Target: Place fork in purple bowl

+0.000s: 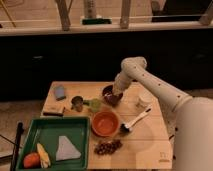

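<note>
The purple bowl (110, 95), small, dark and deep-sided, stands at the middle back of the wooden table (150, 145). My gripper (116, 92) hangs at the end of the white arm, right over the bowl's right rim and reaching into it. I cannot make out a fork at the gripper. What the gripper holds, if anything, is hidden by the wrist and the bowl's wall. A white-handled utensil (136, 120) with a dark head lies on the table to the right of the orange bowl (105, 123). I cannot tell what kind of utensil it is.
A green tray (50, 124) at the front left holds an orange fruit (31, 159), a yellow item (43, 155) and a grey cloth (66, 148). Grapes (107, 147), a metal cup (77, 103), a green cup (95, 104), a white cup (144, 100), a blue sponge (60, 92) and a wooden block (54, 110) sit around.
</note>
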Available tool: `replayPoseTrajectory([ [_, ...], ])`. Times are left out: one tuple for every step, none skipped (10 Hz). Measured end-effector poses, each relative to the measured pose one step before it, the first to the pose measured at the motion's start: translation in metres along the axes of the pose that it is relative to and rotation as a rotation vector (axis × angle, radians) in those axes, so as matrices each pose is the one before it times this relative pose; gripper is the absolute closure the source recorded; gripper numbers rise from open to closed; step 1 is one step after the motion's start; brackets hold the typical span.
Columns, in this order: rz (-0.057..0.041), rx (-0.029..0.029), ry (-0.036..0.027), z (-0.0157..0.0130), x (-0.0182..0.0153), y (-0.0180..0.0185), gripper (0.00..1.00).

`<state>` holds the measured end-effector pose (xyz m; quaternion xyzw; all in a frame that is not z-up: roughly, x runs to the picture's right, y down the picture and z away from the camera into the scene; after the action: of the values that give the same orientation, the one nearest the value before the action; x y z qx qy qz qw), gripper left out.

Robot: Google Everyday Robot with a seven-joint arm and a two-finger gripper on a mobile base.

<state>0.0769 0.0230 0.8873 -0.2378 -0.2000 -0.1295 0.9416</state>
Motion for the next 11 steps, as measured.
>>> replayPoseTrajectory([
  [0.00141, 0.00584, 0.00316, -0.00202, 0.00065, -0.00076, 0.20],
  [0.00273, 0.00579, 0.00226, -0.00227, 0.00086, -0.00044, 0.20],
  [0.00249, 0.00504, 0.00052, -0.00151, 0.00045, -0.00041, 0.20],
  [0.00214, 0.00367, 0.00039, -0.00125, 0.00044, -0.00005, 0.20],
  [0.00166, 0.00457, 0.00097, -0.00158, 0.00051, -0.00003, 0.20],
  [0.00129, 0.00260, -0.00061, -0.00074, 0.00003, 0.00016, 0.20],
  [0.00112, 0.00266, 0.00044, -0.00116, 0.00033, 0.00015, 0.20],
  [0.00089, 0.00256, 0.00028, -0.00103, 0.00027, 0.00010, 0.20],
  [0.00058, 0.00002, -0.00053, -0.00003, -0.00007, 0.00027, 0.20],
  [0.00119, 0.00013, -0.00039, -0.00008, 0.00002, 0.00014, 0.20],
  [0.00087, -0.00062, -0.00017, 0.00003, 0.00006, 0.00043, 0.20],
])
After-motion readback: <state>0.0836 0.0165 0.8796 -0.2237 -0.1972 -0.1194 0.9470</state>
